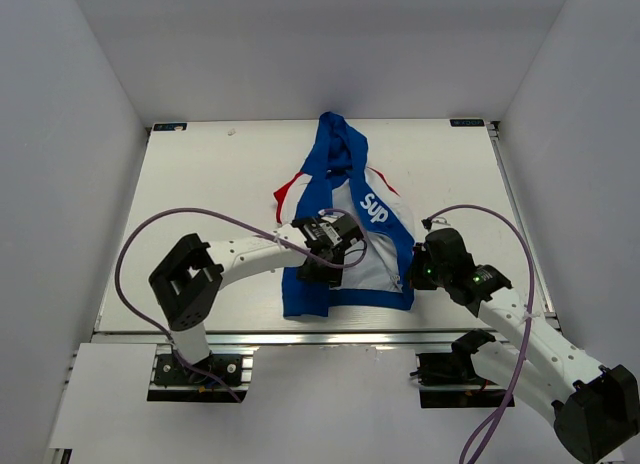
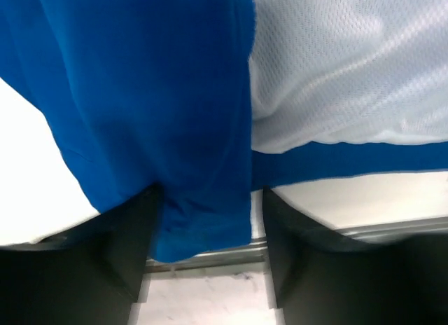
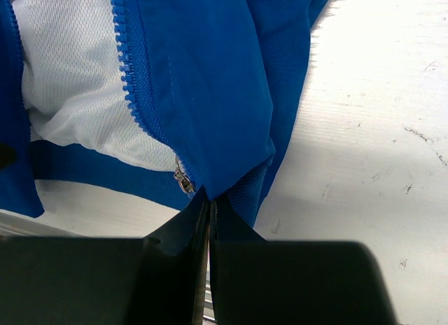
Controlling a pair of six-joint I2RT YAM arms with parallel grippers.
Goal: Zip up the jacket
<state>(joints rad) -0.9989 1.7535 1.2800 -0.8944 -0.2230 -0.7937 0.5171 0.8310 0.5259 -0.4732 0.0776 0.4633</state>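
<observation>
The jacket (image 3: 210,94) is smooth, matt blue woven cloth, ribbed at the hem; its lining (image 2: 350,66) is white mesh with fine holes. Zipper teeth (image 3: 133,87) look like blue plastic, the slider (image 3: 184,181) shiny metal. The bench (image 3: 378,129) is matt white, scuffed.

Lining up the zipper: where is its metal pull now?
In the right wrist view, the zipper pull hangs at the bottom of the blue teeth, by the lower hem of the jacket, just up-left of the right gripper and its shut fingertips.
</observation>
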